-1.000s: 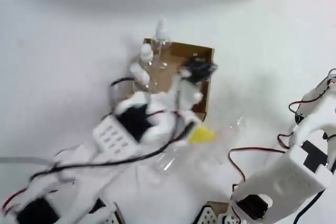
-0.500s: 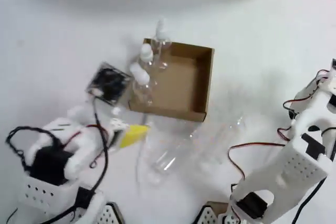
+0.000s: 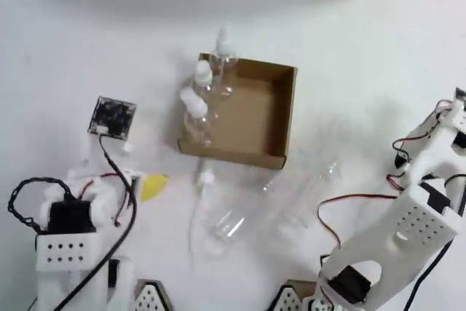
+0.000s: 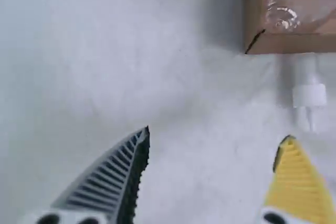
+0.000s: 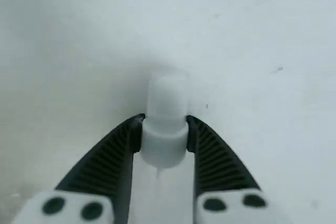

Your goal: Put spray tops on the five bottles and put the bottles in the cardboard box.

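The cardboard box (image 3: 251, 118) sits mid-table, with three capped clear bottles (image 3: 196, 111) standing along its left side. Two more clear bottles (image 3: 222, 220) lie on the table in front of it, and a loose white spray top (image 3: 206, 178) rests near the box's front corner. My left gripper (image 4: 216, 135) is open over bare table, short of that spray top (image 4: 310, 98) and the box corner (image 4: 262, 43). Its yellow finger (image 3: 153, 187) shows at the lower left. My right gripper (image 5: 165, 121) is shut on a white spray top (image 5: 167, 98), held above the table.
The right arm (image 3: 429, 180) stands at the table's right edge with red and black cables around it. The left arm's base (image 3: 65, 245) is at the lower left. White table stretches behind and to the left of the box.
The left arm has drawn back from over the box to the lower left of the table. The right arm shifted slightly.
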Controlling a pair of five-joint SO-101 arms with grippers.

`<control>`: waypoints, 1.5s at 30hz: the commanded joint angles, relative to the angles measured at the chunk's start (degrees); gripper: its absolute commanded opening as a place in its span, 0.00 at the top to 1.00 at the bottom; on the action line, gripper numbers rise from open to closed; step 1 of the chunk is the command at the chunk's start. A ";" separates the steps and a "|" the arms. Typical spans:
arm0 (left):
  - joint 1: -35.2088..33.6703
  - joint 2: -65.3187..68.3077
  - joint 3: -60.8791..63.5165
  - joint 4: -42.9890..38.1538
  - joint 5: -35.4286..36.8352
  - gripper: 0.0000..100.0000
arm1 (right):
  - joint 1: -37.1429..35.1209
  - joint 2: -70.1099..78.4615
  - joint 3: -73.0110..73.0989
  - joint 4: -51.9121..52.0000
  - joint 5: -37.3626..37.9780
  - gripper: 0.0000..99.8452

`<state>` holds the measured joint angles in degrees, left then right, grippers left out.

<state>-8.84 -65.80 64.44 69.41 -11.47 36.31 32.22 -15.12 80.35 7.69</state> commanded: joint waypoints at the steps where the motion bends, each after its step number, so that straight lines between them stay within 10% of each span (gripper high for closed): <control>1: -3.47 -0.66 3.78 -6.24 3.08 0.64 | -3.91 -5.67 -6.95 10.77 -0.53 0.98; 23: -8.92 -0.57 6.33 -8.88 3.69 0.64 | -57.71 -50.86 17.05 17.36 -16.26 0.98; 33: -8.92 -0.57 8.09 -11.78 3.69 0.64 | -83.65 -50.86 31.38 -0.22 -16.26 0.98; 45: -8.92 -0.57 8.09 -11.87 3.69 0.64 | -88.75 -48.22 49.49 -30.90 -16.88 0.96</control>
<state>-17.36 -65.80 72.97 59.12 -8.40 -51.60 -16.13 34.37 55.03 -8.48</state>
